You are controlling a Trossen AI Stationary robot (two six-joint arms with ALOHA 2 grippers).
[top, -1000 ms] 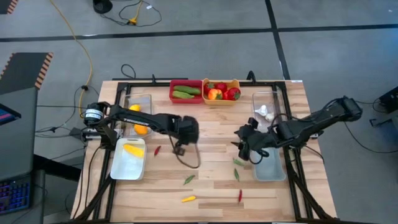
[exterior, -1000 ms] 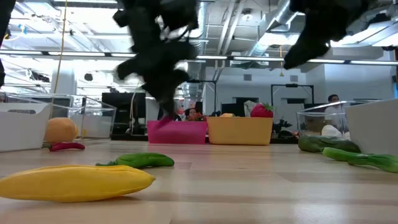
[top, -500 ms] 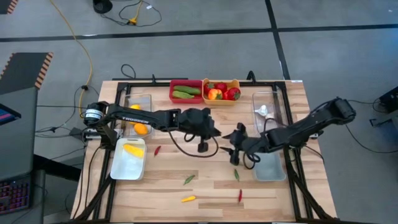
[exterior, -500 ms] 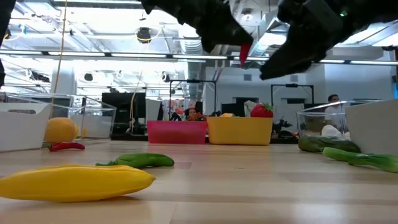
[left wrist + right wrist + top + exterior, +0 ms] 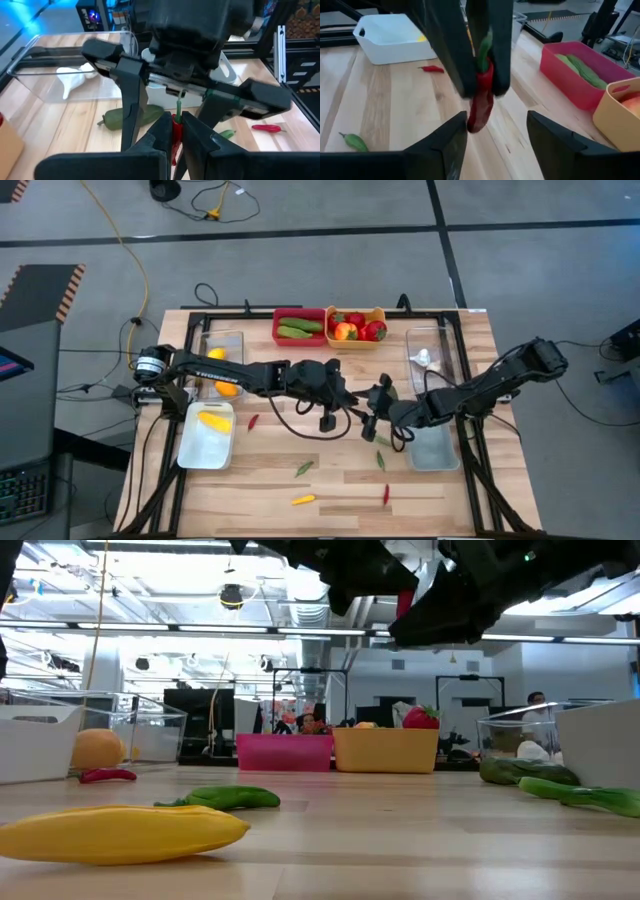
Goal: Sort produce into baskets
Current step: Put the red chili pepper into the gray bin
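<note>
Overhead hidden, left end effector [image 5: 174, 131] pinches red chili [image 5: 481, 102] (wrist views)

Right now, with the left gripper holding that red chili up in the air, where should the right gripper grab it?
Grip the lower red body of the red chili, which hangs free below the left gripper's fingers pinching near its green stem. The right gripper is open and facing it; closing from below, across the narrow width, looks best.
</note>
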